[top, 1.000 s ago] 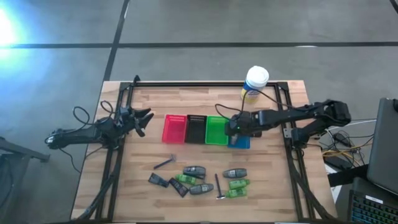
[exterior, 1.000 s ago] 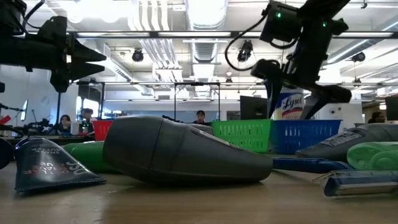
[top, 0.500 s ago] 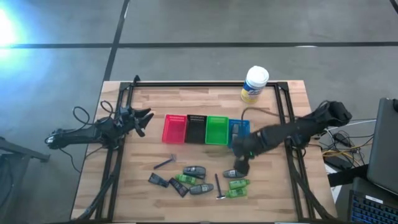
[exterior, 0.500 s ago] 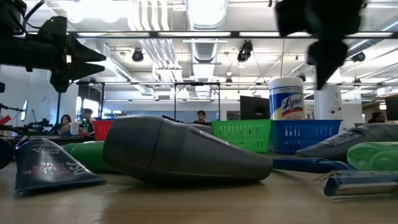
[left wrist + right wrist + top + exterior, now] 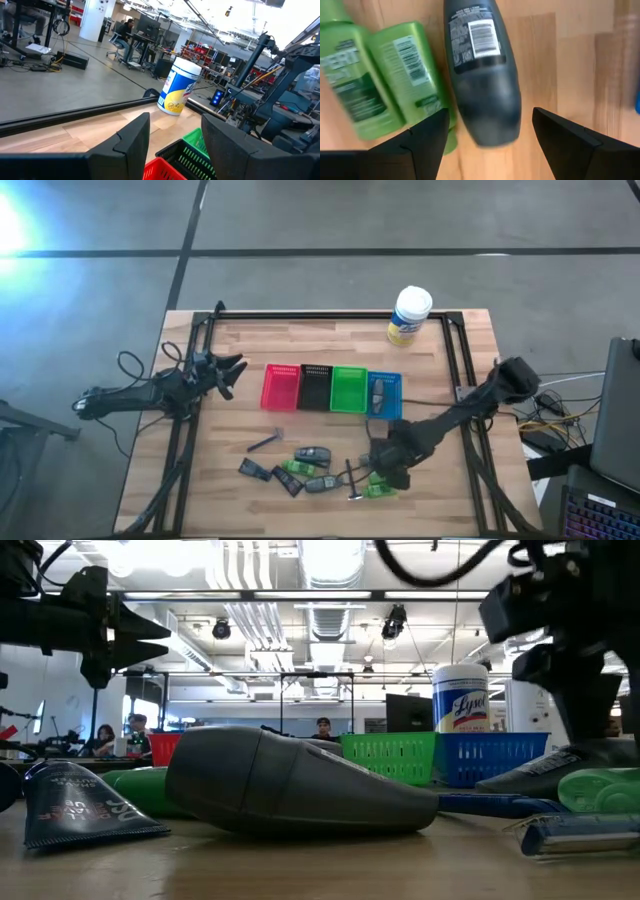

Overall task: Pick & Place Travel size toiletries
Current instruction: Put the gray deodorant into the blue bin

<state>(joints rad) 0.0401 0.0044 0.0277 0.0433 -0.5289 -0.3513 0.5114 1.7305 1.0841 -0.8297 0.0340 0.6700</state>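
My left gripper (image 5: pixel 228 370) waits at the table's left edge, beside the red tray (image 5: pixel 280 387), its fingers (image 5: pixel 127 145) spread and empty. Next along the row stand the black tray (image 5: pixel 316 387), the green tray (image 5: pixel 349 389) and the blue tray (image 5: pixel 385 394), which already holds one grey bottle (image 5: pixel 378 393). In front of them the remaining toiletries lie scattered: a dark stick (image 5: pixel 265 442), black tubes (image 5: pixel 271 474), two more grey bottles (image 5: pixel 314 453) and green packets (image 5: pixel 293 468).

My right gripper (image 5: pixel 385 463) hangs low over the right end of that group, fingers spread wide on either side of a grey oval bottle (image 5: pixel 481 65) lying flat on the wood. Two green bottles (image 5: pixel 385 87) lie just beside it, one touching or nearly so. To do this well, I judge I should centre on the grey body, drop straight down, and keep my finger (image 5: pixel 427 137) nearest the green pair from catching it as I close.
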